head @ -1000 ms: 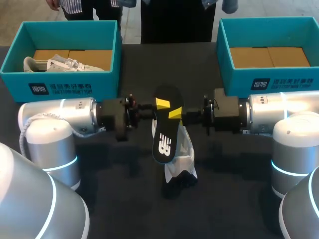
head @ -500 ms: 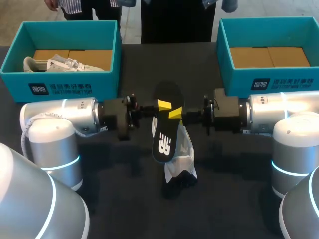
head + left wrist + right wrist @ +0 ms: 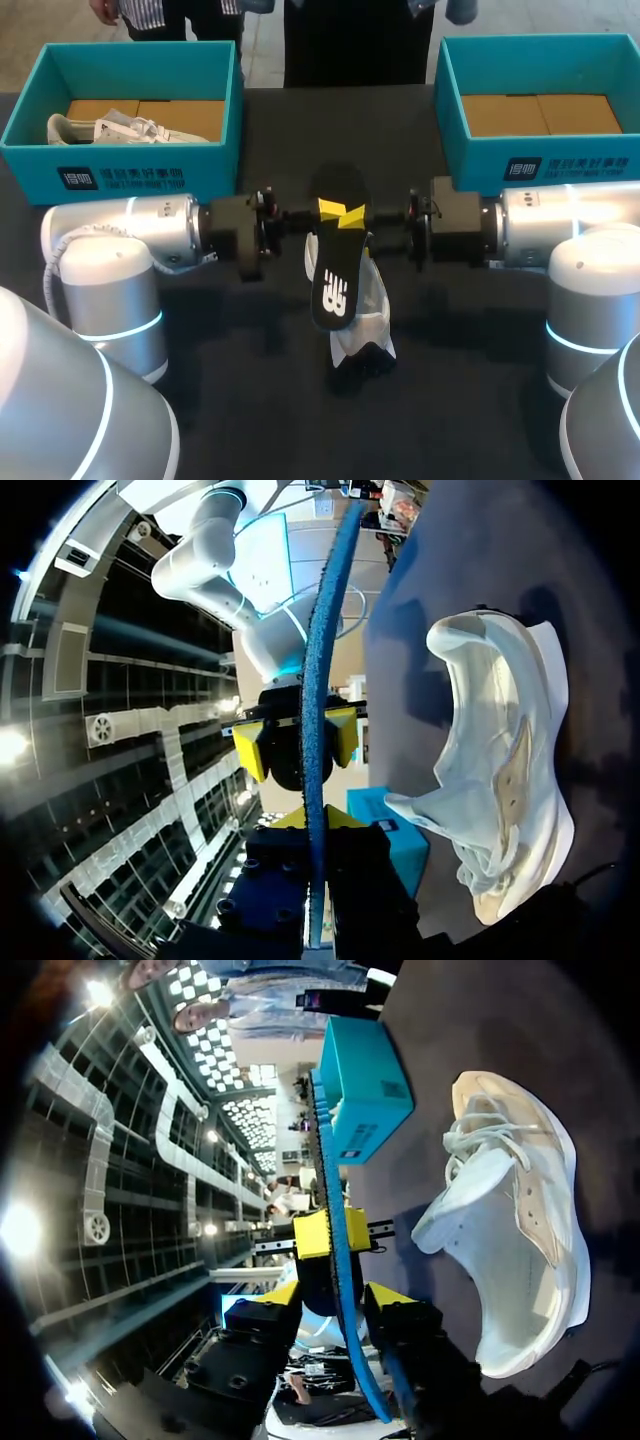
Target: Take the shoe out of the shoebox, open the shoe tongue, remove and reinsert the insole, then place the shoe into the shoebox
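**Head view.** Left arm [image 3: 150,232] and right arm [image 3: 560,225] lie level over the worktop [image 3: 250,420], wrists facing each other near the middle. Both sets of jaws meet at the black insole [image 3: 337,250], which is held in the air. One yellow tip of the left jaws [image 3: 330,207] and one of the right jaws [image 3: 353,216] show on its upper face; the left lower finger is hidden beneath, the right one shows beside the insole. Insole's long axis runs far-to-near, crosswise to the arms, printed face up. White shoe [image 3: 368,300] sits on the worktop under the insole's near end, largely covered; toe end not readable here. Left shoebox [image 3: 130,170] at the far left holds a second shoe [image 3: 105,128]. Right shoebox [image 3: 540,155] at the far right.

**Left wrist view.** Insole seen edge-on, running out between this arm's own fingers, whose tips are mostly hidden by dark finger blocks. Ahead, the right jaws straddle the insole. One tip [image 3: 342,735] lies against it, the other [image 3: 250,750] stands off: parted, no two-sided grip. Shoe lies beside the insole line, opening showing, tongue pulled out.

**Right wrist view.** The left jaws' tips [image 3: 312,1232] press the insole from both sides: clamped on it. Shoe beside, laces loose.
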You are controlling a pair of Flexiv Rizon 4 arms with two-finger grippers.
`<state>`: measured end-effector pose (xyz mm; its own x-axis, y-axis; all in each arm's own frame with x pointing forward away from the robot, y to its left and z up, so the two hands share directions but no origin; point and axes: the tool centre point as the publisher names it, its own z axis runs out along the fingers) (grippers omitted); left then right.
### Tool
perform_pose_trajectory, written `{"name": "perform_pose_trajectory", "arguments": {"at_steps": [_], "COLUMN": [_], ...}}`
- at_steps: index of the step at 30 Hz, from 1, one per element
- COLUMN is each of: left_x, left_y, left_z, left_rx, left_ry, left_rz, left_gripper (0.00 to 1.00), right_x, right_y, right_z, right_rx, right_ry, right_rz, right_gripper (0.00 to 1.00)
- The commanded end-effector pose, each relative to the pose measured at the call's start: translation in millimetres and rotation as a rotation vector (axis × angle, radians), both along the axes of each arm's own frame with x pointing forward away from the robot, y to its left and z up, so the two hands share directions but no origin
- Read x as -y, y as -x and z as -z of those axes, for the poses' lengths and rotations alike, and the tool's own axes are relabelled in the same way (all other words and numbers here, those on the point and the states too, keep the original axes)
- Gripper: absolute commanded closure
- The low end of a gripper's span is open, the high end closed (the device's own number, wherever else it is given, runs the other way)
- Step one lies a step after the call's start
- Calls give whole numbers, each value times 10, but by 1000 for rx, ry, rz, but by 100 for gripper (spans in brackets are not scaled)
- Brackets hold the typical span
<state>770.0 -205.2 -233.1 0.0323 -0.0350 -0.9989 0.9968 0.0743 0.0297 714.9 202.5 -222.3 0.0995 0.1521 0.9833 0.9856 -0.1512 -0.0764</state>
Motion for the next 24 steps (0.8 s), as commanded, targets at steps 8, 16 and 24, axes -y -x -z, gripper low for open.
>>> {"name": "perform_pose_trajectory", "arguments": {"at_steps": [8, 16, 24], "left_x": [-105, -202, -287], "left_y": [141, 288, 488], "left_z": [-116, -156, -194], "left_rx": [-34, -84, -127], "left_ry": [-35, -59, -104], "left_rz": [14, 39, 68], "left_gripper": [100, 100, 100], "right_x": [321, 585, 749], "right_y": [145, 241, 364], "right_z": [-59, -65, -59], "right_rx": [-42, -89, -97], "right_ry": [35, 134, 212], "right_rz": [44, 49, 34], "right_gripper": [0, 0, 0]}}
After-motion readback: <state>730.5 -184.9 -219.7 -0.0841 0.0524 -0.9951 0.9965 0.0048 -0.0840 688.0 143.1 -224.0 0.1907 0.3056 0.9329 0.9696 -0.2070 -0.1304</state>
